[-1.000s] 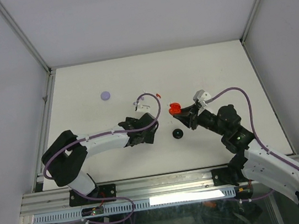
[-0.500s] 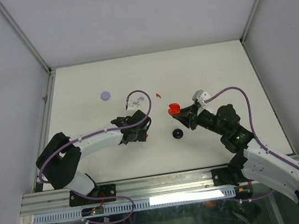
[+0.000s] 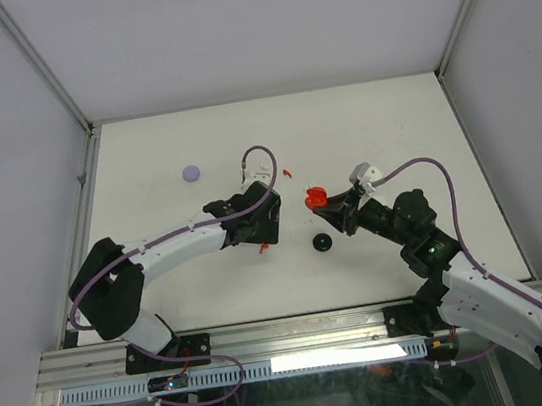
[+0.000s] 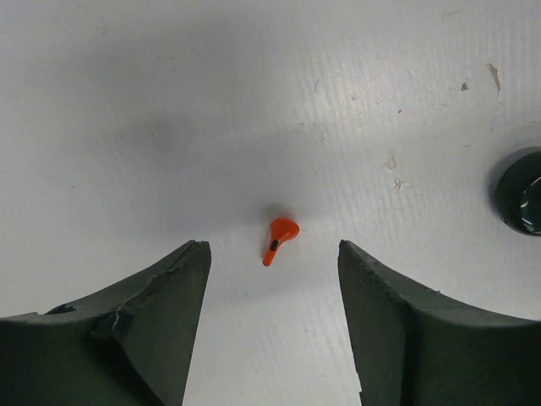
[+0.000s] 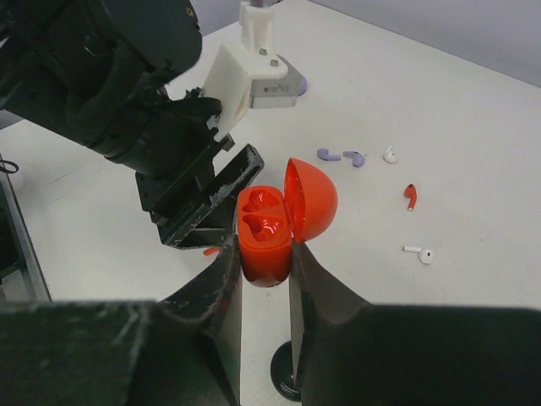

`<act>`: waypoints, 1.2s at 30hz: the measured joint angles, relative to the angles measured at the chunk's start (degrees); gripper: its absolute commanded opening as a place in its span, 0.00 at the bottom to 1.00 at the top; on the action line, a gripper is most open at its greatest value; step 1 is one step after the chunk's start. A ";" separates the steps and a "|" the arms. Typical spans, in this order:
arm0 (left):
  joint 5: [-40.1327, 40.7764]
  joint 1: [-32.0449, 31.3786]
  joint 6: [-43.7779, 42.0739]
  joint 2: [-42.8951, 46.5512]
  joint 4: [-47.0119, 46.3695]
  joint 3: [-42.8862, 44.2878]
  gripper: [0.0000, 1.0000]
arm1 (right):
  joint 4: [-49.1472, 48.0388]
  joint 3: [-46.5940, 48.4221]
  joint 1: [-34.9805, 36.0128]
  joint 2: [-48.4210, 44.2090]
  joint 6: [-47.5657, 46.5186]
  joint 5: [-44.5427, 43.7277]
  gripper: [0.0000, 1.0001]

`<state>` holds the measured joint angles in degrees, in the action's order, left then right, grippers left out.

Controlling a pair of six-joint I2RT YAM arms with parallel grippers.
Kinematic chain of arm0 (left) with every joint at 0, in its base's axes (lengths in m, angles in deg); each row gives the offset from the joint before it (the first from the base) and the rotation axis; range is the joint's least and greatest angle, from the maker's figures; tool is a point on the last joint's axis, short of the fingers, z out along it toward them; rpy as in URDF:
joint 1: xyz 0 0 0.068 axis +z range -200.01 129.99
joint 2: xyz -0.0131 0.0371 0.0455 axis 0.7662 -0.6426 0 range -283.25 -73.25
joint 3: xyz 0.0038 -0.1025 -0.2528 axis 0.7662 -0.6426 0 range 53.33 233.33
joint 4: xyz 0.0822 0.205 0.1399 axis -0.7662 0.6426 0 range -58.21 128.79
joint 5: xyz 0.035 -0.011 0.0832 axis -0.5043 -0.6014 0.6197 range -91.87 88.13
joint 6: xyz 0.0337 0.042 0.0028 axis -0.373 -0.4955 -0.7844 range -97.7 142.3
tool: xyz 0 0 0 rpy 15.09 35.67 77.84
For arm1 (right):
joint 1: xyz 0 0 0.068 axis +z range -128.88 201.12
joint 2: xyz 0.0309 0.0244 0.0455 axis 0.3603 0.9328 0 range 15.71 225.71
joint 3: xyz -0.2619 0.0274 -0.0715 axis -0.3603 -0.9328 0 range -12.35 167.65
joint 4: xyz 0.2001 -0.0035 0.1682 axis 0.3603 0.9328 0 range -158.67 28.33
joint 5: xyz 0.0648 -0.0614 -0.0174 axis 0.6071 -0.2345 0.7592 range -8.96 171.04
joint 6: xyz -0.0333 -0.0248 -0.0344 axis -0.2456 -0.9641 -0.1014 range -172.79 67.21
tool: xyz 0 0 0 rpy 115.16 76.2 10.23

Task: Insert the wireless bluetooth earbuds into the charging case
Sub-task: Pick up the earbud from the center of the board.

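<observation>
An open red charging case (image 5: 266, 233) stands upright between the fingers of my right gripper (image 5: 264, 254), both earbud sockets empty and the lid (image 5: 314, 199) swung back. From above, the case (image 3: 316, 197) is held over the table by that gripper (image 3: 321, 203). My left gripper (image 4: 272, 254) is open and low over the table. A red earbud (image 4: 279, 237) lies loose just ahead of its fingertips, untouched. In the top view that earbud (image 3: 264, 247) sits at the left gripper (image 3: 261, 238). A second red earbud (image 5: 411, 196) lies farther back.
A black case (image 3: 323, 242) rests on the table below the red one and shows at the right edge of the left wrist view (image 4: 520, 190). A lavender case (image 3: 191, 173) lies far left. Two lavender earbuds (image 5: 340, 156) and two white ones (image 5: 390, 155) (image 5: 420, 253) lie loose.
My left gripper has shifted slightly forward, over the loose red earbud, and its jaws have narrowed somewhat. The right gripper and red case have stayed put.
</observation>
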<state>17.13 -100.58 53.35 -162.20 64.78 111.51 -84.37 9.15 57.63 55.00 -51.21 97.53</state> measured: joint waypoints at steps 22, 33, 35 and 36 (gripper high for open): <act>-6.21 0.44 -8.41 -12.13 4.57 7.52 0.35 | 0.57 0.00 0.00 -0.39 0.04 0.04 0.00; -8.66 1.55 -9.60 -14.21 6.03 8.61 0.30 | 0.83 0.00 0.00 -0.57 0.02 0.04 0.00; -8.90 1.57 -9.62 -14.82 6.21 8.66 0.30 | 0.98 0.00 0.00 -0.57 0.04 0.04 0.00; -9.03 1.55 -9.64 -14.93 6.34 8.92 0.29 | 1.03 0.00 0.00 -0.57 0.04 0.04 0.00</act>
<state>8.11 -99.03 43.71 -177.13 71.12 120.42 -83.34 9.15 57.63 54.43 -51.16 97.57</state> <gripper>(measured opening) 0.305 0.228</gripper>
